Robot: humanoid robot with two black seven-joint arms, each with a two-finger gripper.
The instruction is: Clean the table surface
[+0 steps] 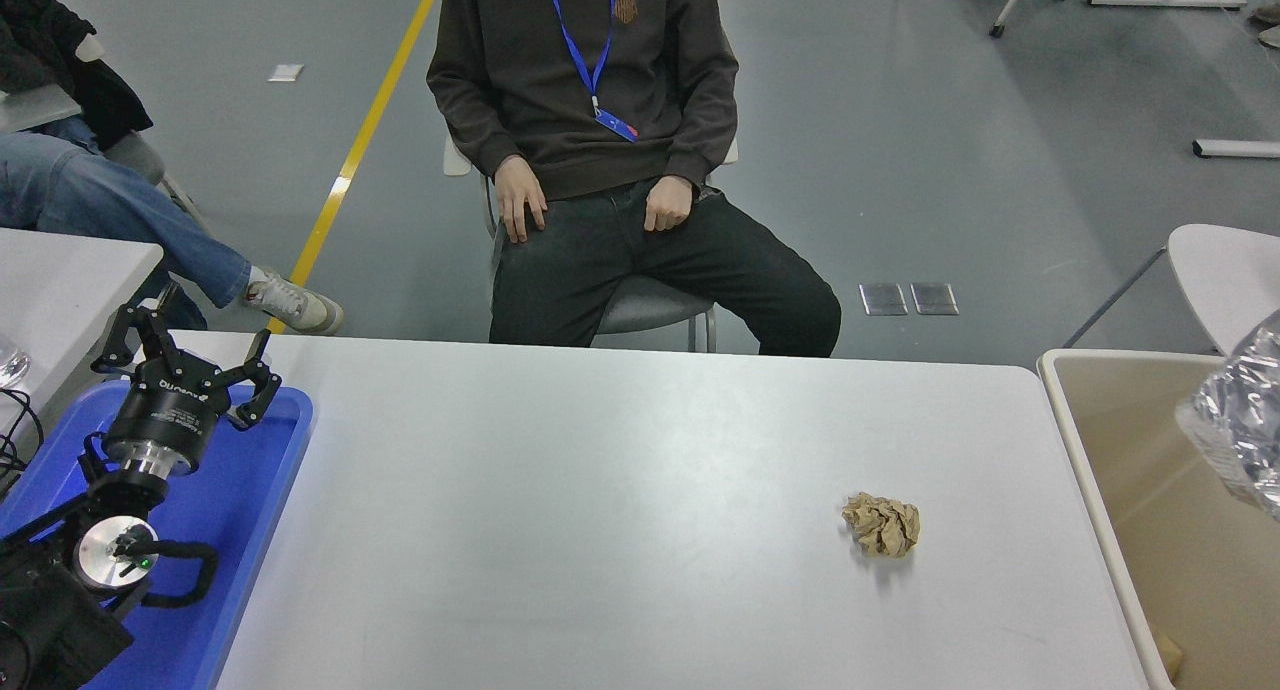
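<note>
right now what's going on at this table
A table clean-up is under way. A crumpled silver foil bag hangs over the beige bin at the table's right end; the right pincer is out of view. A crumpled brown paper ball lies on the table surface. The left pincer sits parked, open, over the blue tray.

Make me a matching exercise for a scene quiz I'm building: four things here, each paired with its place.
Things:
1. crumpled brown paper ball
2. silver foil bag
3. left gripper
4. blue tray

Places:
a. at the table's left edge
b. over the beige bin, at the picture's right edge
c. on the table surface, right of centre
d. above the tray's far end

Pairs: 1-c, 2-b, 3-d, 4-a
</note>
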